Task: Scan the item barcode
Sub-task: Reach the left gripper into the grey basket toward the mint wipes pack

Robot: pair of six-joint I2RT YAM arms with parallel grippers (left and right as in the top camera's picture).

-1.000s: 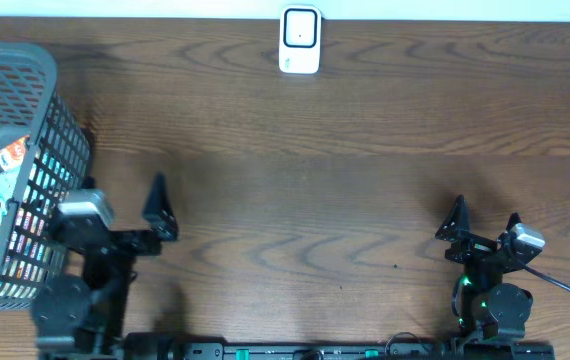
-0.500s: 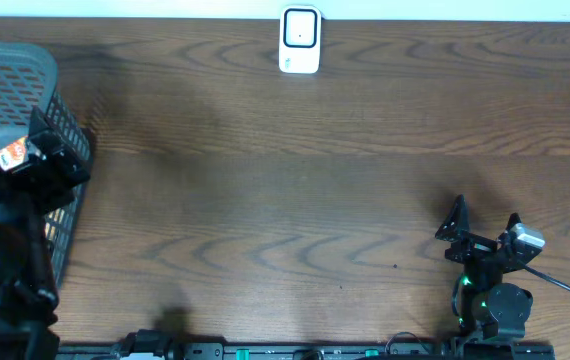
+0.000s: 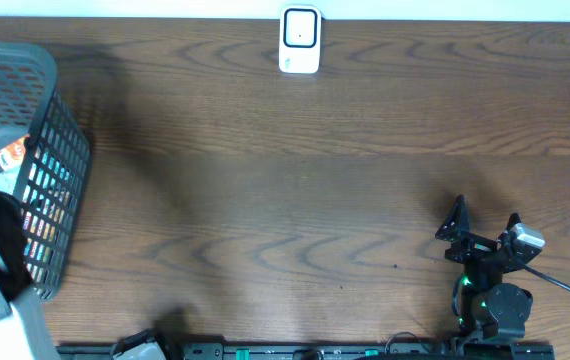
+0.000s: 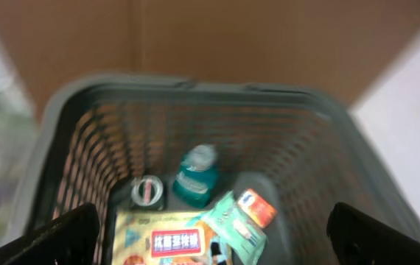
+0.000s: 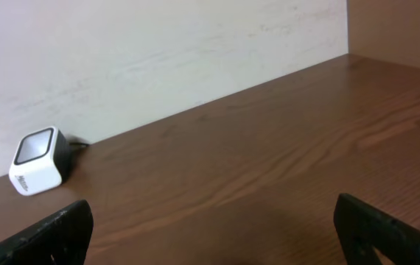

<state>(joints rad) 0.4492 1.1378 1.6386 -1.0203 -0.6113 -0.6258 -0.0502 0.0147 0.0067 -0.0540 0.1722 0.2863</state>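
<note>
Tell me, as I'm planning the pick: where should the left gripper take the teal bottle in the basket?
Probably across the teal bottle just below its pale cap, coming from above: the basket walls block every side and packets crowd its base.

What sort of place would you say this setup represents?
Probably a mock shop checkout on a wooden table: a white barcode scanner stands at its far edge, and a grey mesh shopping basket holds goods such as a teal bottle and printed packets.
</note>
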